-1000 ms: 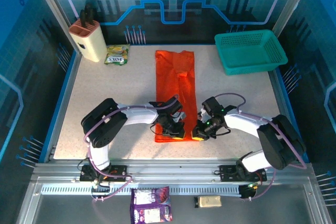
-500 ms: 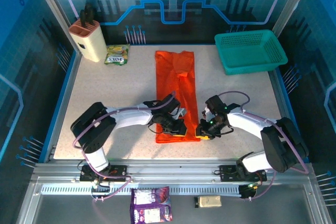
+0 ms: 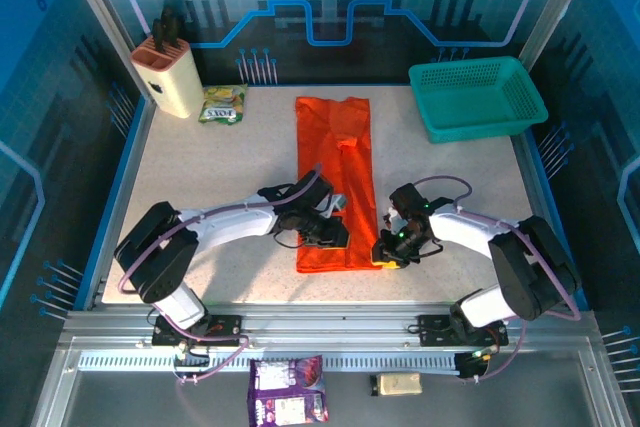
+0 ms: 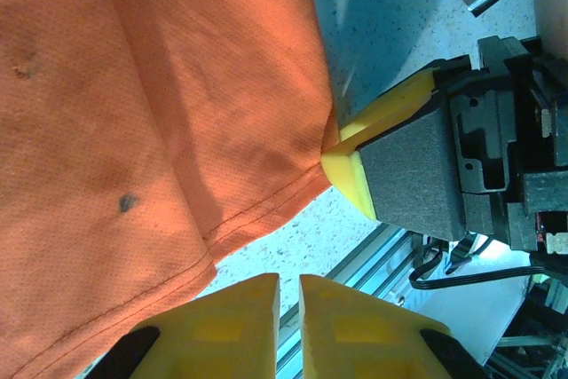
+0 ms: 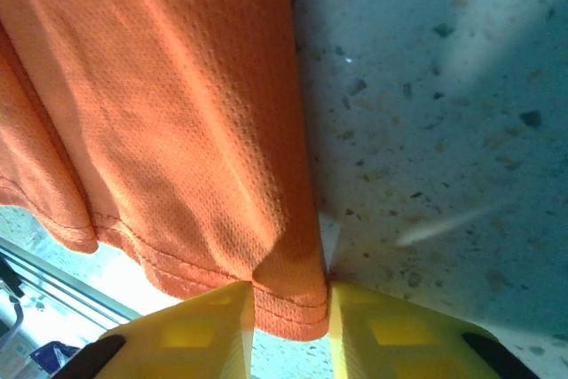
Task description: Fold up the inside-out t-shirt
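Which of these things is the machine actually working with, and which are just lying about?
Part of the job: orange t-shirt, left claw, right claw.
Just lying about: teal basket, knife block, green snack packet, purple packet, beige packet.

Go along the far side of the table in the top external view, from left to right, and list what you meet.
knife block → snack packet → orange t-shirt → teal mesh basket
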Available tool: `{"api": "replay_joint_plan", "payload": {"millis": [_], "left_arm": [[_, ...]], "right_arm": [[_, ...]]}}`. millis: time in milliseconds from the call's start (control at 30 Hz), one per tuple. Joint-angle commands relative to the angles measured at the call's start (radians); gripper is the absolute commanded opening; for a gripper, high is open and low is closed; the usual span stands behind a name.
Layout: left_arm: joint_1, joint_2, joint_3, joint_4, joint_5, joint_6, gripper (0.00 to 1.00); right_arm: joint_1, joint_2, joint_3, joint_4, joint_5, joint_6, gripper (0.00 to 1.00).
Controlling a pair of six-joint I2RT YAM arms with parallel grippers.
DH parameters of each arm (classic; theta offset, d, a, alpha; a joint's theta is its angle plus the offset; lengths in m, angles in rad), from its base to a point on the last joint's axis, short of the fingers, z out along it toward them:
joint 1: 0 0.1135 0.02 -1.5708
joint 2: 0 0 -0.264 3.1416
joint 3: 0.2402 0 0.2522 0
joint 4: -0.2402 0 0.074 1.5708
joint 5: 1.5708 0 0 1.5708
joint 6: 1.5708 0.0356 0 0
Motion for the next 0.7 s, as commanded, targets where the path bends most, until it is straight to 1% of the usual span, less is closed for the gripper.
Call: {"api": "replay_joint_plan", "payload": {"millis": [0,133,233,300,367,467,500,633,667], "left_arm": [[0.009,-0.031,-0.024,-0.031,-0.024,0.011,0.15],[0.017,-0.049,-0.033,-0.044,-0.047,0.009,0.15],[0.026,-0.074,-0.043,-0.071,-0.093,0.006,0.15],[0.032,-0.109,-0.054,-0.103,-0.158,-0.005,0.18],[0.034,-0.145,-0.056,-0.177,-0.276,-0.036,0.24],[0.035,-0.201,-0.078,-0.236,-0.353,-0.06,0.27],[0.038,-0.219,-0.096,-0.246,-0.365,-0.074,0.3],[0.065,-0.276,-0.194,-0.242,-0.356,-0.129,0.34],[0.071,-0.297,-0.225,-0.233,-0.358,-0.144,0.36]], "right_arm": [[-0.008,0.017,-0.018,0.01,-0.025,-0.007,0.27],[-0.008,0.023,-0.02,0.018,-0.027,-0.004,0.24],[-0.008,0.015,-0.02,0.014,-0.019,0.0,0.19],[-0.008,0.009,-0.018,0.012,-0.014,0.002,0.15],[-0.008,0.009,-0.018,0.01,-0.014,0.002,0.12],[-0.008,0.008,-0.017,0.007,-0.01,0.002,0.08],[-0.007,0.008,-0.017,0.008,-0.007,0.002,0.07],[-0.008,0.009,-0.015,0.006,-0.013,0.0,0.04],[-0.008,0.009,-0.012,0.003,-0.012,-0.001,0.05]]}}
